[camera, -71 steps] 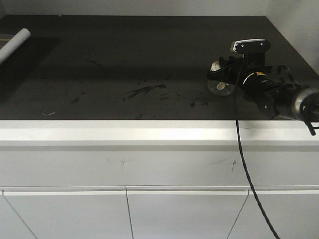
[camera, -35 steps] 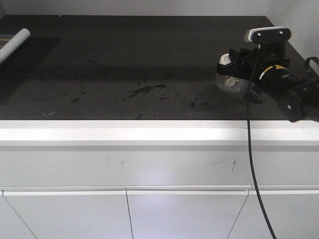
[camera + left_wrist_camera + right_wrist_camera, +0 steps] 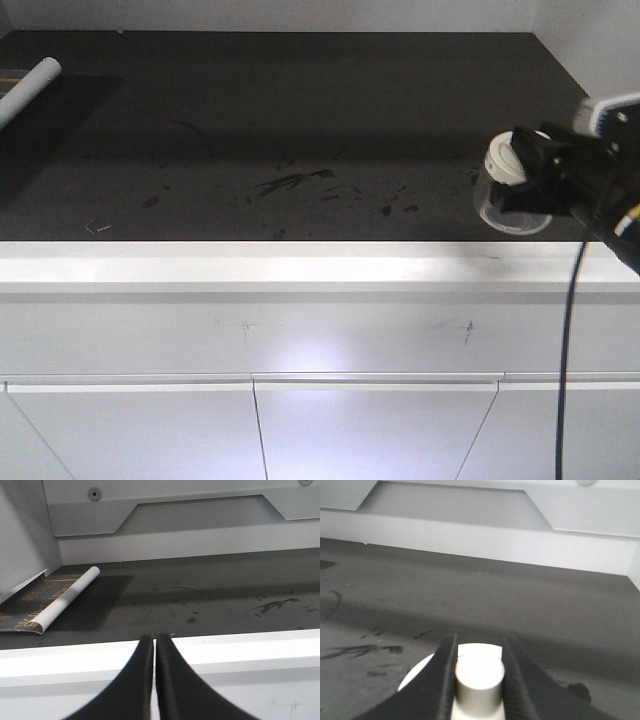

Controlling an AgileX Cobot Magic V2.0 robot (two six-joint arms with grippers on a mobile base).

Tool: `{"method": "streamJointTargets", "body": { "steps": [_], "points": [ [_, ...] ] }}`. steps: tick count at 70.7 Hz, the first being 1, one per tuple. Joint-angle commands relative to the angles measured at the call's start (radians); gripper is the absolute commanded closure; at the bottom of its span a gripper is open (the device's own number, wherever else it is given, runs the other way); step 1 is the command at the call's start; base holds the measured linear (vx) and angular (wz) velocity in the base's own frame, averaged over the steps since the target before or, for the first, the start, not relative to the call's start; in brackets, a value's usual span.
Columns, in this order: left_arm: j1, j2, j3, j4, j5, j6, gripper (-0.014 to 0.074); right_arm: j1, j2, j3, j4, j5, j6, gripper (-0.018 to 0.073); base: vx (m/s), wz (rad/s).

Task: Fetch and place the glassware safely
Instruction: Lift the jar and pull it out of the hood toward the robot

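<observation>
Glass jar (image 3: 512,208) in right claw's (image 3: 479,642) grip; left claw (image 3: 154,639) tips together; paper roll (image 3: 67,597) far left.

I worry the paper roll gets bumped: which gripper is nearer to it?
Left. The left gripper sits shut at the counter's front edge, the paper roll ahead to its left. The right gripper is far across the counter, clamped on the jar's knob.

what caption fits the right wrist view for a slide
Right gripper closed on the knob of the jar lid, dark countertop beyond
</observation>
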Motion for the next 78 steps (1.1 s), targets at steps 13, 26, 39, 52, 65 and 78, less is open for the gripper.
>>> {"method": "streamJointTargets", "body": {
  "steps": [13, 26, 39, 52, 65, 78],
  "points": [
    [-0.005, 0.011, -0.027, -0.009, -0.068, -0.008, 0.0603, 0.000, -0.243, 0.141, -0.128, -0.101, 0.065, 0.0563, 0.00, 0.00],
    [-0.005, 0.011, -0.027, -0.009, -0.068, -0.008, 0.0603, 0.003, -0.338, 0.193, -0.281, -0.105, 0.221, 0.0563, 0.00, 0.00],
    [-0.005, 0.011, -0.027, -0.009, -0.068, -0.008, 0.0603, 0.117, -0.355, 0.194, -0.383, -0.088, 0.294, 0.0563, 0.00, 0.00],
    [-0.005, 0.011, -0.027, -0.009, -0.068, -0.008, 0.0603, 0.286, -0.355, 0.194, -0.384, -0.043, 0.295, 0.0563, 0.00, 0.00],
    [-0.005, 0.011, -0.027, -0.009, -0.068, -0.008, 0.0603, 0.433, -0.355, 0.194, -0.384, -0.034, 0.296, 0.0563, 0.00, 0.00],
    [-0.005, 0.011, -0.027, -0.009, -0.068, -0.008, 0.0603, 0.544, -0.355, 0.194, -0.383, -0.034, 0.308, 0.0563, 0.00, 0.00]
  ]
}}
